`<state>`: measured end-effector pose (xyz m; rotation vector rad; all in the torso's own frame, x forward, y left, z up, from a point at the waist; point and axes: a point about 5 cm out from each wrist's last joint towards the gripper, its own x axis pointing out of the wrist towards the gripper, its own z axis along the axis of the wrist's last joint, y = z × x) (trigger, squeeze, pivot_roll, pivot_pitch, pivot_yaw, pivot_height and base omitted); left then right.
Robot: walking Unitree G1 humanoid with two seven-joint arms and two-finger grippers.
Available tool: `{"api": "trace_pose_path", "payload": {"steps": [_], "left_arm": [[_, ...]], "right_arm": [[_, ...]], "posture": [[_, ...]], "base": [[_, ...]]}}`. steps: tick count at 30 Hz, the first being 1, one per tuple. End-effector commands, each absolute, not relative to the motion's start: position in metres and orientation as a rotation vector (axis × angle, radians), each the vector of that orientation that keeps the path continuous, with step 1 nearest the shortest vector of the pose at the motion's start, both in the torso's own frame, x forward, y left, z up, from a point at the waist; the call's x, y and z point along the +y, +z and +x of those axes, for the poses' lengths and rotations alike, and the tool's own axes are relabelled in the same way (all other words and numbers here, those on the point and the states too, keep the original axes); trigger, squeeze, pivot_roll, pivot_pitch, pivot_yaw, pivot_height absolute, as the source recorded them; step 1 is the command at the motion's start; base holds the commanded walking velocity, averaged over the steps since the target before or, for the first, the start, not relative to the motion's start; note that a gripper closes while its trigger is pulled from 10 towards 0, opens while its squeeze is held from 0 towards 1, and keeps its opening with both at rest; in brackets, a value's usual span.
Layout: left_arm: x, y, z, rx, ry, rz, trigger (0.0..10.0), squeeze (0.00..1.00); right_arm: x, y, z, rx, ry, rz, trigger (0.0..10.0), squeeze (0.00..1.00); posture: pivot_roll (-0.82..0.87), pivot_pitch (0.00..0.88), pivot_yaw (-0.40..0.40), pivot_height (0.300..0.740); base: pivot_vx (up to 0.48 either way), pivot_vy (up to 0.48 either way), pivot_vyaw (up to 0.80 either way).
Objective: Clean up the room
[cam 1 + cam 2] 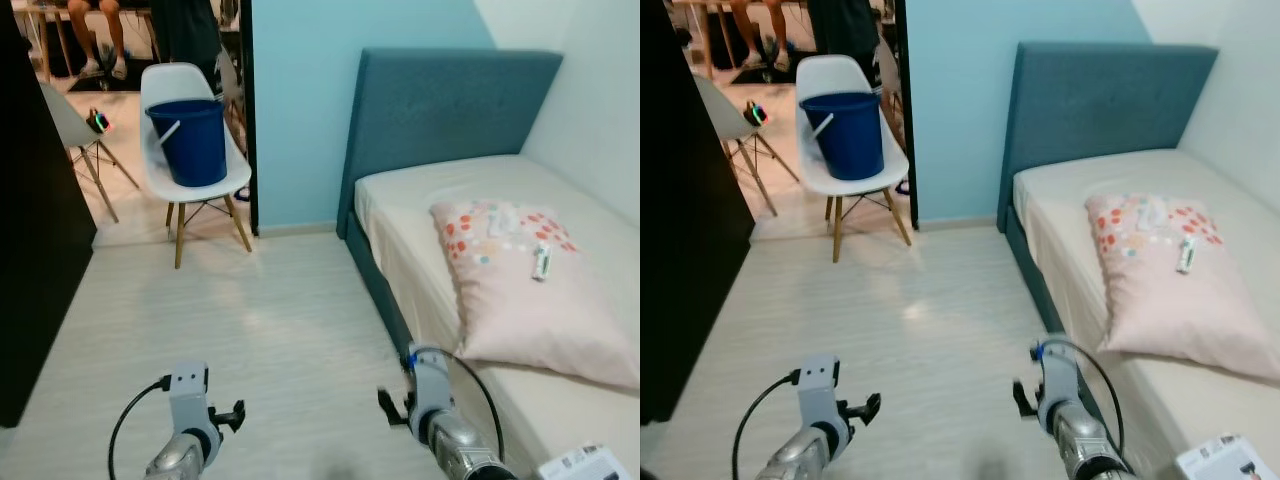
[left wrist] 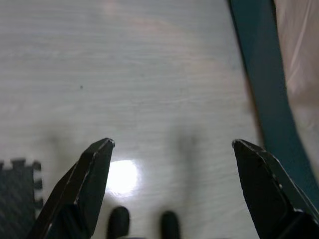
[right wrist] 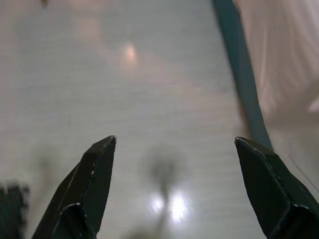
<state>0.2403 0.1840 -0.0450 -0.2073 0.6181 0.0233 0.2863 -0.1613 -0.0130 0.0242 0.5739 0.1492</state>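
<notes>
Left claw and right claw hang released over the floor; bed at 2 o'clock.

Blue bucket on white chair; teal headboard; pink pillow, orange-dotted.

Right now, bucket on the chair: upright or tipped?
Upright. The blue bucket stands on the white chair, its rim level and opening facing up.

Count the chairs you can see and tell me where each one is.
2. A white chair stands in the doorway with a blue bucket on its seat. A second, paler chair sits just to its left, partly cut off by the dark panel. More may be hidden beyond the door.
</notes>
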Motion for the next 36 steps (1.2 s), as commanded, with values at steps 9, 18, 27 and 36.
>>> {"api": "trace_pose_path", "payload": {"steps": [9,18,27,36], "left_arm": [[0.174,-0.012,0.278,0.432,-0.079,-0.222,10.0,0.0],[0.171,0.01,0.297,0.323,-0.117,-0.232,10.0,0.0],[0.162,0.038,0.315,0.183,-0.244,-0.219,10.0,0.0],[0.144,0.073,0.331,0.039,-0.415,-0.173,10.0,0.0]], "right_arm": [[-0.168,0.021,0.316,0.406,0.13,0.064,10.0,0.0],[-0.162,0.052,0.338,0.278,0.175,0.061,10.0,0.0],[-0.174,0.078,0.353,0.175,0.138,0.072,10.0,0.0],[-0.216,0.098,0.357,0.117,-0.005,0.041,10.0,0.0]], "posture": [[-0.04,0.0,-0.06,0.74],[-0.04,0.0,-0.062,0.74],[-0.04,0.0,-0.062,0.74],[-0.05,0.0,-0.058,0.74]], "base": [[0.48,0.0,-0.78],[0.48,0.0,-0.17],[0.48,0.0,-0.8],[0.48,0.0,-0.8]]}}
